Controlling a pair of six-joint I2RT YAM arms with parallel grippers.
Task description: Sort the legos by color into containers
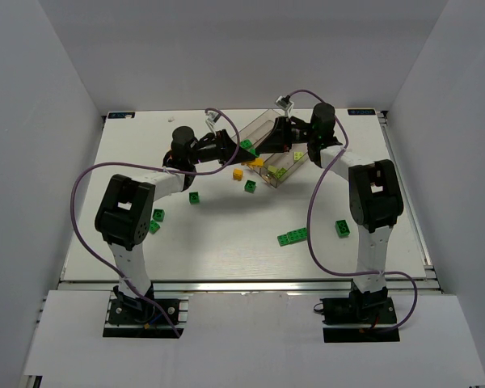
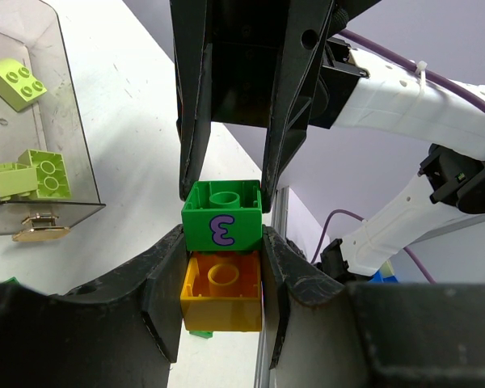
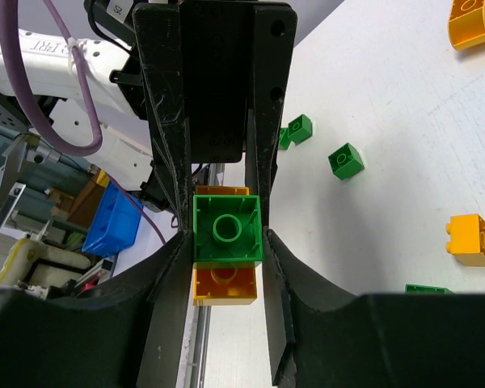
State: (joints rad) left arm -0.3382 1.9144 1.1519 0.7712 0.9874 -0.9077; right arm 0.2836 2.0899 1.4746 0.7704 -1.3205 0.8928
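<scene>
The stack (image 2: 222, 267), green brick on orange, is clenched between left hand (image 2: 222, 238) and right hand (image 3: 226, 238), upper centre of the top view, beside the bins (image 1: 263, 125). Both arms reach inward, fingertips opposed.

Bright, even white light fills all three views.
Faint, soft shadows lie under the arms (image 1: 129, 210) on the white table (image 1: 226, 242). Wrist views are sharp mid-frame; the near black fingers (image 2: 105, 323) blur and darken at the bottom edge.
</scene>
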